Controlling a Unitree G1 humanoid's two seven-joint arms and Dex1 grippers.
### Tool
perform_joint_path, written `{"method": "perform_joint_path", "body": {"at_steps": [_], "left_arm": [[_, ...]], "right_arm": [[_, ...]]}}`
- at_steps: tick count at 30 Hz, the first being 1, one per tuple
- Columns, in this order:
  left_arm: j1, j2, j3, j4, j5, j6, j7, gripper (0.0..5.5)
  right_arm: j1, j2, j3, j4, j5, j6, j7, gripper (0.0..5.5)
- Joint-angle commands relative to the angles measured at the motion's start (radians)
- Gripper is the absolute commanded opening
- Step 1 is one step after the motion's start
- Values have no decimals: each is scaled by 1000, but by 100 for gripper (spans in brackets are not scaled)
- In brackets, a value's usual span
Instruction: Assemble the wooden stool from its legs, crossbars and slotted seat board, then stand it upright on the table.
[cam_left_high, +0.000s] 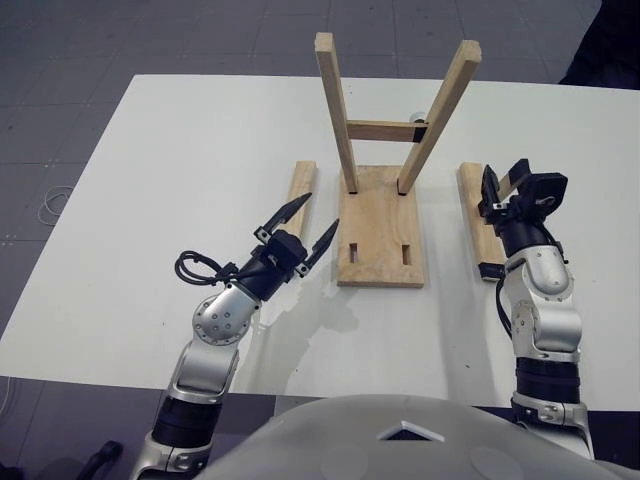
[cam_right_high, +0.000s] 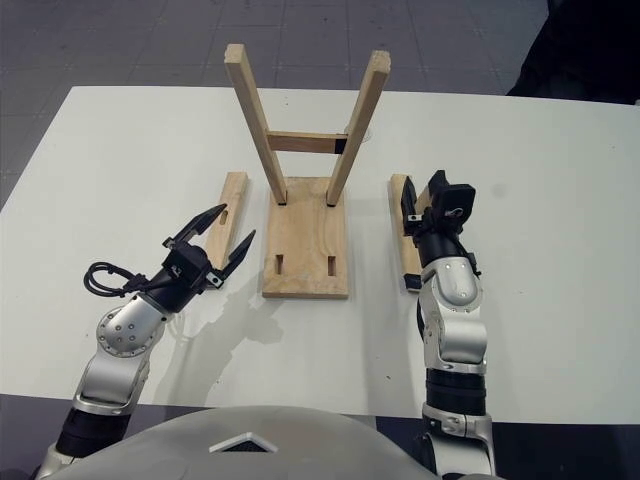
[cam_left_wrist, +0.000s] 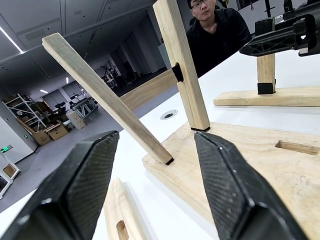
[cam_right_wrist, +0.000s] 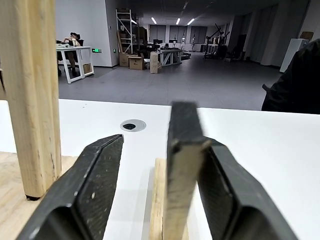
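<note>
Seat board (cam_left_high: 380, 235) lies flat in the middle of the white tabletop (cam_left_high: 180, 180). Two legs (cam_left_high: 337, 110) stand in its far end, leaning apart toward their tops, and a crossbar (cam_left_high: 380, 130) joins them partway up. Two slots (cam_left_high: 353, 252) at the near end are unfilled. A third leg (cam_left_high: 301, 187) lies flat just left of the board, and a fourth leg (cam_left_high: 472, 205) lies flat just right of it, with a short bar (cam_right_wrist: 182, 170) standing upright on it. The left claw (cam_left_high: 323, 210) hovers wide open over the tabletop between the third leg and the board. The right claw (cam_left_high: 505, 172) is spread around the short bar, which touches one finger and stands clear of the other (cam_right_wrist: 95, 190).
</note>
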Motion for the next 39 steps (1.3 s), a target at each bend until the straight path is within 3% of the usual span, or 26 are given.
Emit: {"method": "perform_joint_path", "body": {"at_steps": [1,10,17,18,22,39], "left_arm": [[7,8,11,3,-7,6,-3,284],[18,5,24,-5,-5,12,6,284],[8,-1,18,6,-1,12,9,284],[7,-1,18,6,-1,11,10,284],[7,-3,16,7,0,8,11,284],[4,-3,12,9,1,5,6,284]], "right_arm": [[-23,-19,-28,-84,4,76,-20,245],[-211,-39,-77,-300,83,319,-54,245],[-428,-42,-171,-254,157,460,-117,245],[-440,-47,-182,-240,161,466,-121,226],[-446,-57,-201,-201,171,491,-118,163],[-434,-27,-183,-108,171,491,-132,163]]}}
